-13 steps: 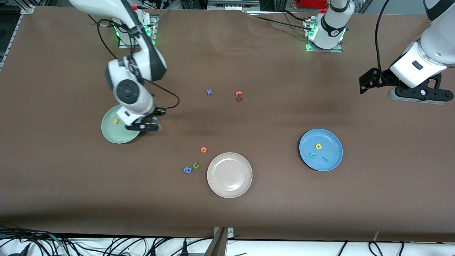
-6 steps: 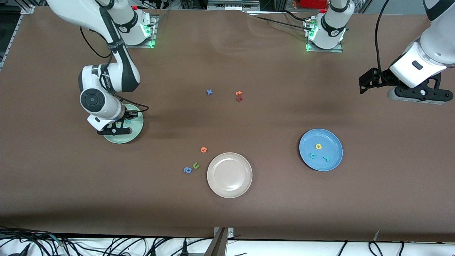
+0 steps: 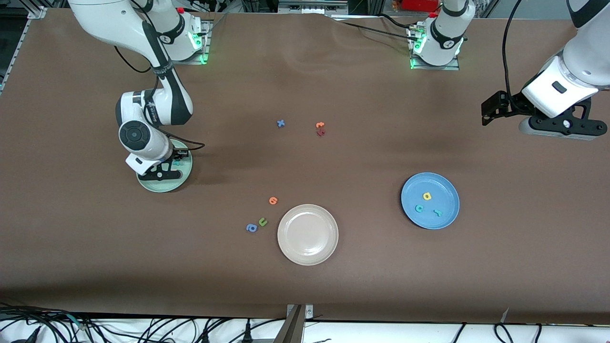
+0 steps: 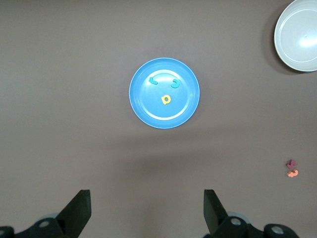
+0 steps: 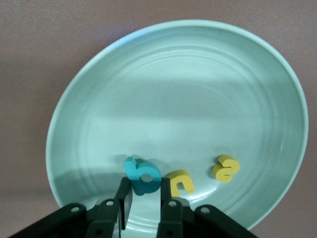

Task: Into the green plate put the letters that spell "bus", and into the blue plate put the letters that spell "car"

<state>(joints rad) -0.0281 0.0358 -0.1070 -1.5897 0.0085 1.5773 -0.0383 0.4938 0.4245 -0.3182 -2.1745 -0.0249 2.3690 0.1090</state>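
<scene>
A brown table holds a cream plate. Beside it, toward the right arm's end, lie an olive-green letter, a blue letter and an orange letter. Farther from the camera lie a blue cross-shaped letter, plus touching orange and dark red letters.

High front camera, two wrist close-ups

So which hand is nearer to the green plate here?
Right. The right hand is over the green plate, shut on the teal b. The left hand waits, open, at the left arm's end of the table.
</scene>
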